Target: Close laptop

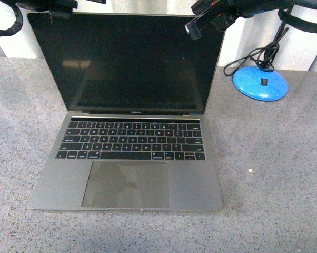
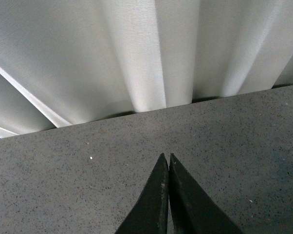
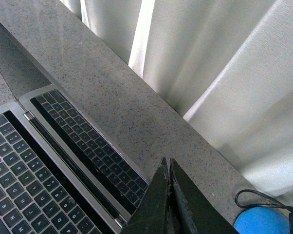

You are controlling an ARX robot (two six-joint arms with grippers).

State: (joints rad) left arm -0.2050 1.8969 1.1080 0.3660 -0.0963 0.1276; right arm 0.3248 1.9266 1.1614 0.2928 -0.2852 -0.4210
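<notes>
The laptop (image 1: 131, 118) stands open in the middle of the grey speckled counter, its black screen upright and facing me, with black keys and a large trackpad in front. My right gripper (image 1: 192, 31) is shut and empty, hanging just at the screen's top right corner. In the right wrist view its tip (image 3: 167, 162) is at the screen's top edge near the corner, with the keys mirrored in the screen. My left gripper (image 2: 166, 157) is shut and empty above bare counter facing the curtain. The laptop is out of the left wrist view.
A blue round base (image 1: 260, 83) with a black cable lies to the right of the screen, also visible as the blue base (image 3: 261, 222) in the right wrist view. White curtain folds (image 2: 137, 53) hang behind the counter (image 1: 274, 174).
</notes>
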